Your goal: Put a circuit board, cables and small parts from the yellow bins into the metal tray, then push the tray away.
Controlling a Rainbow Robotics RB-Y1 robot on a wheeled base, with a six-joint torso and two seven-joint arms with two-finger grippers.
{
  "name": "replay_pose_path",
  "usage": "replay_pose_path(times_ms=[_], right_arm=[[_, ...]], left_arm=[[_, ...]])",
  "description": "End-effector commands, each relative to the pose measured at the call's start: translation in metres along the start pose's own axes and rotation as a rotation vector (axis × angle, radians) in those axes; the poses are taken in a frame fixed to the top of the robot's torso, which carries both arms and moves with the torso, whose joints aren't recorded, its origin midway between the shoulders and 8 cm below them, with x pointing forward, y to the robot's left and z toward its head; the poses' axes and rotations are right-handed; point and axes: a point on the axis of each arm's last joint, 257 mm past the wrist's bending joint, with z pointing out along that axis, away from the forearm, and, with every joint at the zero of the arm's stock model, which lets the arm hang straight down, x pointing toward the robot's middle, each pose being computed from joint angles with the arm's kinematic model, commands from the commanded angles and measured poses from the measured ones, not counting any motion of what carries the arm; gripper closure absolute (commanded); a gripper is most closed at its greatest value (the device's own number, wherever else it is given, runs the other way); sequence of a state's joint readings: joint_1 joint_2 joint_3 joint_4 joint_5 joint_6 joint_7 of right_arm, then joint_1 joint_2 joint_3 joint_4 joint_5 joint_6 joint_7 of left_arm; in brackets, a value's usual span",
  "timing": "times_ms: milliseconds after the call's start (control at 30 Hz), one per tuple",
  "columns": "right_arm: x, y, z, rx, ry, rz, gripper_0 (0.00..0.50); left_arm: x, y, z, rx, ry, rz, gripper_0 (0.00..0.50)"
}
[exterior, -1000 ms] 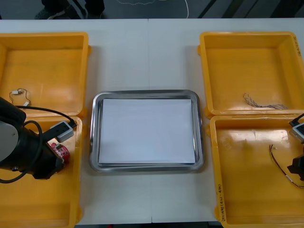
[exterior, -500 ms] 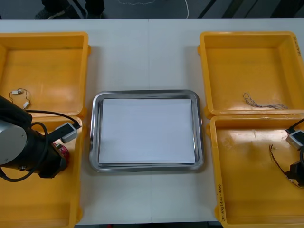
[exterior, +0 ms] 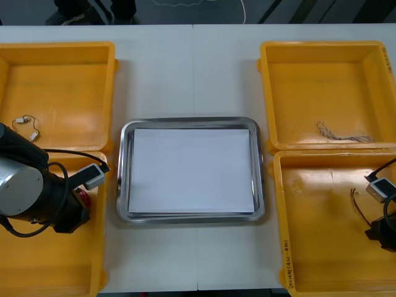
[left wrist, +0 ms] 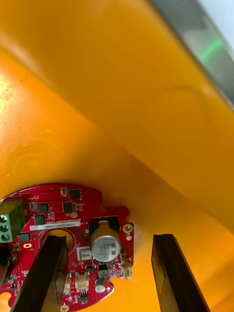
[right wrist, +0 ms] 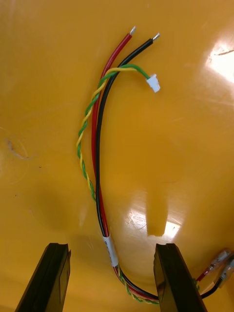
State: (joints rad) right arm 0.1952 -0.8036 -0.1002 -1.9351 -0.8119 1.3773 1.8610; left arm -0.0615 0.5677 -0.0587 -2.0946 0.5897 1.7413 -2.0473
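Note:
A round red circuit board (left wrist: pixel 68 243) lies on the floor of the near left yellow bin (exterior: pixel 37 260), close to its wall. My left gripper (left wrist: pixel 109 275) hangs open over it, one finger above the board's hole, the other past its edge. In the front view the board (exterior: pixel 82 197) peeks out beside the left arm. In the near right yellow bin (exterior: pixel 322 247) a red, black and yellow-green cable bundle (right wrist: pixel 100 161) lies curved. My right gripper (right wrist: pixel 111 280) is open, its fingers either side of the bundle's taped end. The metal tray (exterior: pixel 124 176), white inside, sits between the bins.
The far left bin (exterior: pixel 62 86) holds a small wired part (exterior: pixel 26 122). A thin cable (exterior: pixel 343 135) lies in the far right bin (exterior: pixel 322 80). More connectors (right wrist: pixel 219 263) lie beside my right finger. Table shows before and behind the tray.
The left arm has lowered a little over the board. The right arm has slid towards the table's near edge in the near right bin.

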Motion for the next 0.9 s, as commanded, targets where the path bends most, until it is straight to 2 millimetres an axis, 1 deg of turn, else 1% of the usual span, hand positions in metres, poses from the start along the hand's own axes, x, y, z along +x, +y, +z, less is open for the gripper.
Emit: replay_pose_path(times_ms=[33, 533, 567, 600, 633, 667, 700, 733, 767, 800, 833, 900], right_arm=[[0.013, 0.012, 0.0076, -0.024, 0.006, -0.035, 0.0], [0.0159, 0.017, 0.0145, -0.021, -0.006, -0.043, 0.0], [0.0167, 0.0172, 0.0147, -0.021, -0.004, -0.043, 0.0], [0.0166, 0.0177, 0.0149, -0.022, -0.005, -0.044, 0.0], [0.0167, 0.0173, 0.0149, -0.021, -0.005, -0.046, 0.0], [0.0175, 0.0175, 0.0151, -0.021, -0.003, -0.045, 0.0], [0.0177, 0.0168, 0.0151, -0.019, -0.002, -0.046, 0.0], [0.0175, 0.0161, 0.0149, -0.017, -0.003, -0.047, 0.0], [0.0183, 0.0165, 0.0153, -0.017, -0.002, -0.046, 0.0], [0.0186, 0.0167, 0.0156, -0.017, -0.001, -0.047, 0.0], [0.0184, 0.0161, 0.0153, -0.016, -0.001, -0.045, 0.0], [0.0197, 0.0146, 0.0158, -0.012, 0.002, -0.045, 0.0]], left_arm=[[-0.0001, -0.0101, 0.0091, 0.014, -0.004, 0.11, 0.0], [-0.0003, -0.0116, 0.0141, 0.016, -0.006, 0.12, 0.001], [-0.0005, -0.0111, 0.0141, 0.014, -0.006, 0.121, 0.019], [-0.0001, -0.0113, 0.0141, 0.015, -0.005, 0.123, 0.067], [-0.0001, -0.0113, 0.0141, 0.015, -0.005, 0.123, 0.093], [-0.0001, -0.0113, 0.0141, 0.015, -0.005, 0.124, 0.148], [-0.0005, -0.0111, 0.0141, 0.014, -0.006, 0.124, 0.187], [-0.0001, -0.0113, 0.0141, 0.015, -0.005, 0.124, 0.201], [0.0005, -0.0117, 0.0144, 0.016, -0.004, 0.124, 0.234], [0.0005, -0.0117, 0.0144, 0.016, -0.004, 0.124, 0.278], [0.0002, -0.0115, 0.0144, 0.015, -0.005, 0.124, 0.302], [0.0006, -0.0112, 0.0142, 0.015, -0.004, 0.122, 0.377]])
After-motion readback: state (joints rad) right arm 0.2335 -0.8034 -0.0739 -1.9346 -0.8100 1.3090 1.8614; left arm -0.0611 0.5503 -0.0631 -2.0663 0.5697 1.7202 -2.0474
